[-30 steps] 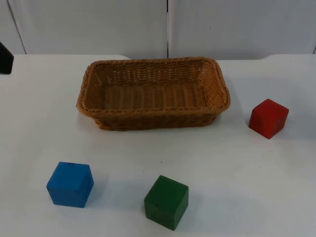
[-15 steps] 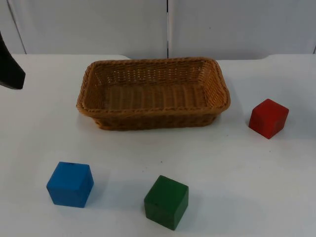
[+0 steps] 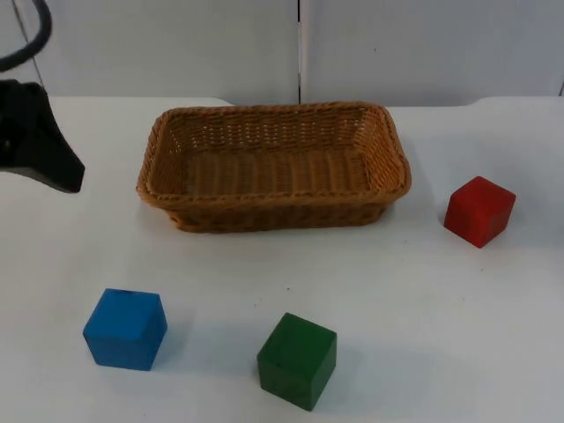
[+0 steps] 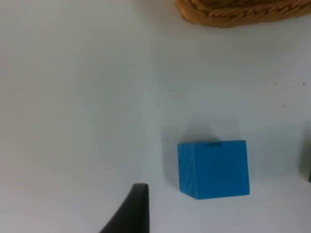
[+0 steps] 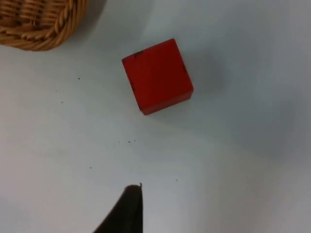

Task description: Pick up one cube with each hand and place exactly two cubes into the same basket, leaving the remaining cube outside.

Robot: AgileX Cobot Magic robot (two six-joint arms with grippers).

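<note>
Wicker basket (image 3: 273, 167) one, empty; three cubes (image 3: 126, 328) outside.

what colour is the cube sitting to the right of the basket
Red. The cube shows best in the right wrist view.

Beyond my right claw's black fingertip (image 5: 127, 209), I saw the red cube (image 5: 157, 76) sitting on the white table (image 5: 233, 160), near the wicker basket's rim (image 5: 41, 26).
</note>
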